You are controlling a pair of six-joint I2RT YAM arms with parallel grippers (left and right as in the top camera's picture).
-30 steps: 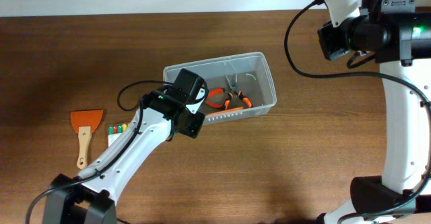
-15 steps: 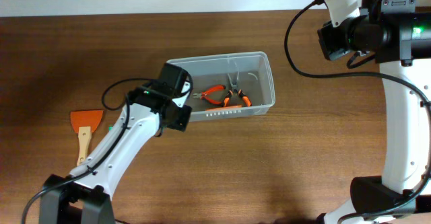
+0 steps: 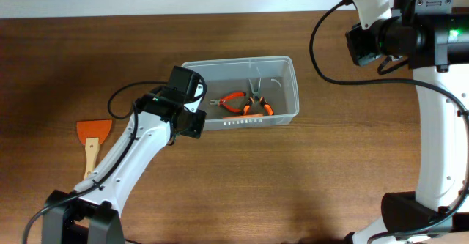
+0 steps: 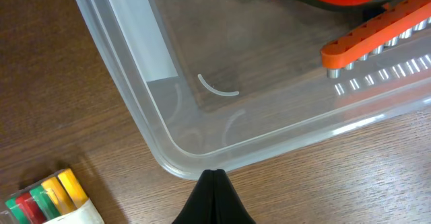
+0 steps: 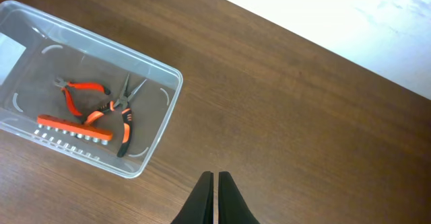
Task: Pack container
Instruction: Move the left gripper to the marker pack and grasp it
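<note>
Setting: You are looking at a brown wooden table (image 3: 330, 171) with two arms at work, one low at the left, one at the far right.
Container: The clear plastic container (image 3: 238, 61) sits near the middle of the table, upright and open at the top, its long side running left to right.
Contents: Inside lie orange-handled cutters (image 5: 79, 89), a pair of long-nose pliers (image 5: 122, 109) with orange-and-black grips, and an orange bit holder (image 5: 74, 130) along the container's front wall. The cutters and the pliers lie close together near the middle of the floor; the left end of the floor is bare.
Left gripper: Your left gripper (image 4: 214, 175) sits at the container's front-left rounded corner, outside the rim. Its black fingers are pressed together into a single point and carry nothing. The tip lies just beside the rim; you cannot tell from the wrist view whether it touches.
Right gripper: Your right gripper (image 5: 215, 178) hangs over bare wood, well apart from the container, which shows at the left of its wrist view. The fingers are drawn together with only a hairline seam between them, and they grasp nothing.
Off the container: A marker pack (image 4: 44, 194) with green, red and yellow pens lies on the table near the left gripper, outside the container's corner. An orange-bladed scraper (image 3: 94, 132) with a pale wooden handle lies farther left, beside the left arm.
</note>
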